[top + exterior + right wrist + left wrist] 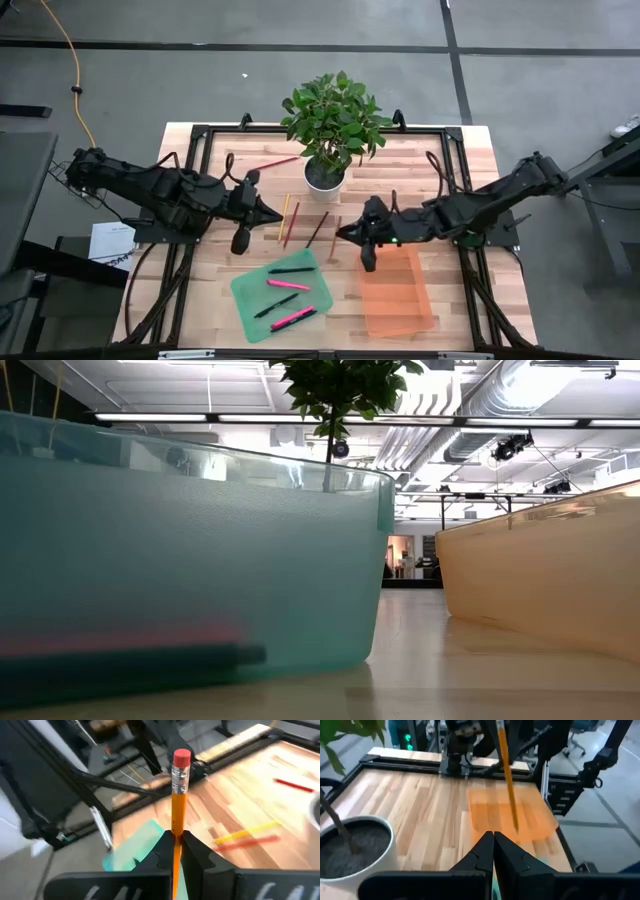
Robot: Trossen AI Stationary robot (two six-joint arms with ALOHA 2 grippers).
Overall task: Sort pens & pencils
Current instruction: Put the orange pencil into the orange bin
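Observation:
My right gripper (341,236) is shut on an orange pencil (176,805) just left of the orange tray (397,292). My left gripper (272,213) is shut and touches nothing, near the yellow pencil (284,217). That pencil, a red pencil (291,225) and a dark brown pencil (317,229) lie flat on the table in front of the plant. Another red pencil (272,162) lies near the far edge. Several pink and black pens (288,285) lie in the green tray (250,300). Through its wall they show in the low view as pens (130,650). My right gripper pinches the orange pencil's shaft (176,832) between its two fingers, a short way from the eraser end (181,757). The fingers come from the table's right and lie across the pencil. The point end (516,827) hangs down in front of the orange tray.
A potted plant (325,175) stands at the far middle of the table, close to the loose pencils. Black frame rails (200,135) run along the table's sides. The orange tray shows nothing inside. Bare wood lies between the two trays (410,660).

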